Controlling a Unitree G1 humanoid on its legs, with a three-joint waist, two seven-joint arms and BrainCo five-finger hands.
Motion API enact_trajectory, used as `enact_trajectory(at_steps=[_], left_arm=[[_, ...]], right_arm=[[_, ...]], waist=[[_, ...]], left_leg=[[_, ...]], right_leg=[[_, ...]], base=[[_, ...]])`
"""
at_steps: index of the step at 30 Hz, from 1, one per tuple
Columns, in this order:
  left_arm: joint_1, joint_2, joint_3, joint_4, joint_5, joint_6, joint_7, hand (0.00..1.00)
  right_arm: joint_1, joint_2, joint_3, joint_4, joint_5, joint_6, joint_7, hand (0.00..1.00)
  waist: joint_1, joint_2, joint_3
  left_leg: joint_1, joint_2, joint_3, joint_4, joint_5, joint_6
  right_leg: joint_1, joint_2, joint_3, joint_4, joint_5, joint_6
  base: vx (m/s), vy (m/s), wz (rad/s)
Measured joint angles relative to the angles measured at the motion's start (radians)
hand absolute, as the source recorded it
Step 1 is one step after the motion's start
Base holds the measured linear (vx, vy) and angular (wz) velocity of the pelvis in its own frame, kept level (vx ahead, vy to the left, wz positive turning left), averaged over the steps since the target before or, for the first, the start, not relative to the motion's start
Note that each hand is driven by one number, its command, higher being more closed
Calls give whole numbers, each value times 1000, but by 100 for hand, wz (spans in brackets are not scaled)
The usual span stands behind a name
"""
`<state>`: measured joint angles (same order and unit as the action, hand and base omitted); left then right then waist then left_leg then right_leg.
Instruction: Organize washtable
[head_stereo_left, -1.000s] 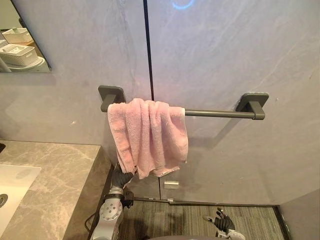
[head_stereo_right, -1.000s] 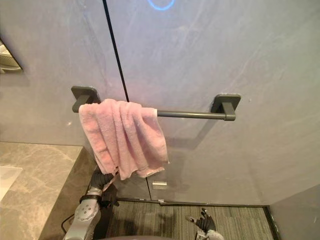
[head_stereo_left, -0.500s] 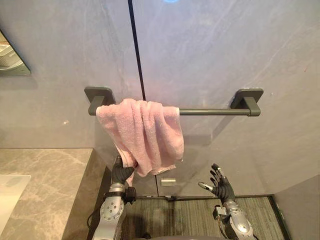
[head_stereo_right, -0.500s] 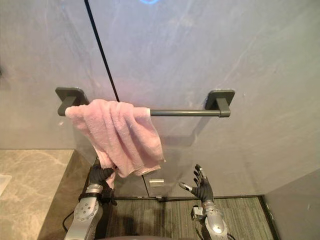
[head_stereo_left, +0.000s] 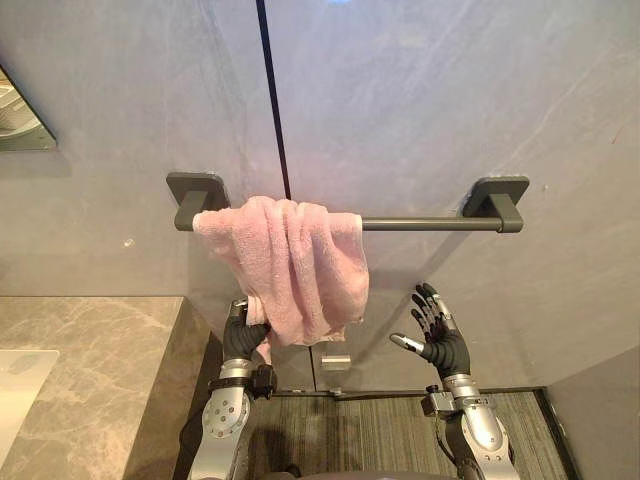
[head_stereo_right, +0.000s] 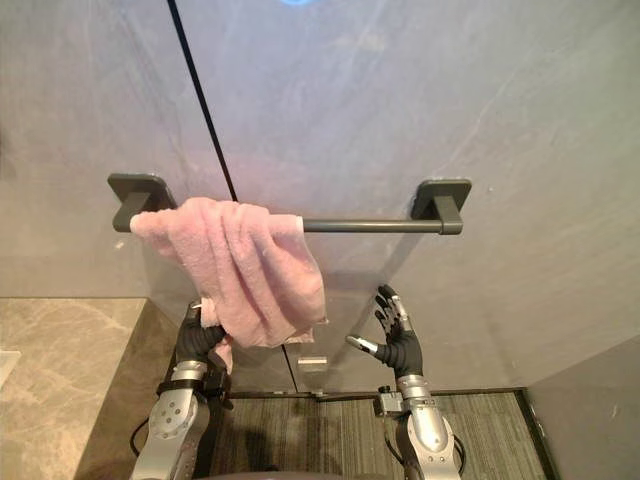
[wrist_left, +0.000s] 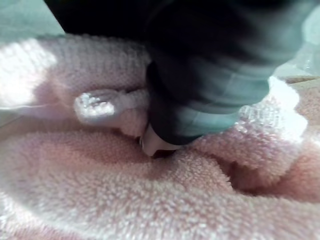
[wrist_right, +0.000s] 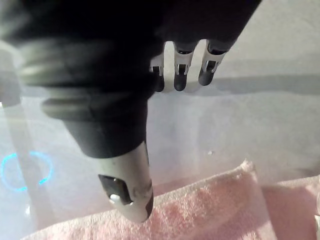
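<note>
Moved: the right robot hand has risen since half a second ago and is now level with the towel's lower edge. The left robot hand has pushed the lower left corner up, so the cloth hangs shorter and more bunched.
Towel place: the towel hangs over the left end of a dark rail on a grey wall, above and just right of the end of the stone tabletop.
Towel look: pale pink terry, crumpled into thick vertical folds, draped unevenly, with a ragged lower edge.
Left robot hand: its fingers curl round the towel's lower left corner, and the wrist view shows the thumb pressed into the pile.
Right robot hand: empty, with fingers spread and upright and the palm towards the towel, near the lower right corner but not touching it.
Handling: probably light, soft and limp, not fragile. It may slide along the smooth rail if pulled from one side only.
Where to hold: the free lower right corner looks best, pinched through a whole fold so both corners can be drawn apart.
</note>
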<state>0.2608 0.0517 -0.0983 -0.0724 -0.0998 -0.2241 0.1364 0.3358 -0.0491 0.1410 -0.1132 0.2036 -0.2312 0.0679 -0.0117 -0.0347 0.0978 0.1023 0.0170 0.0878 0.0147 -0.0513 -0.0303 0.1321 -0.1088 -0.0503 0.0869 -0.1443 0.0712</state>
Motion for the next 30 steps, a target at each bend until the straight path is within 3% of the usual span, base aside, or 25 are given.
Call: enact_trajectory(at_steps=[12, 24, 25, 30], left_arm=[[-6, -24, -29, -1, -9, -2, 2, 100], [-26, -31, -70, -1, -16, -5, 18, 100], [-26, -31, -72, -1, -16, -5, 18, 100], [-28, -30, -88, -1, -17, -5, 19, 100]], right_arm=[[-70, -41, 116, 4, 24, 2, 3, 0], [-163, -57, 255, 116, 41, 16, 43, 0], [-175, -56, 268, 136, 41, 18, 45, 100], [-191, -56, 283, 157, 39, 23, 44, 100]], waist=[[0, 18, -13], [3, 12, -21], [3, 10, -23], [9, 6, -26]], left_leg=[[-7, -1, -13, 4, 1, 0], [-12, -2, -41, -15, 26, -1], [-12, -2, -43, -16, 27, -2], [-12, -3, -48, -20, 33, -1]], right_leg=[[1, 0, -11, 2, 0, 0], [0, 1, -38, 4, 0, 0], [0, 1, -40, 4, 0, 0], [0, 1, -46, 6, 0, 0]], base=[[-15, -11, 2], [-26, -19, 7], [-26, -18, 6], [-33, -18, 4]])
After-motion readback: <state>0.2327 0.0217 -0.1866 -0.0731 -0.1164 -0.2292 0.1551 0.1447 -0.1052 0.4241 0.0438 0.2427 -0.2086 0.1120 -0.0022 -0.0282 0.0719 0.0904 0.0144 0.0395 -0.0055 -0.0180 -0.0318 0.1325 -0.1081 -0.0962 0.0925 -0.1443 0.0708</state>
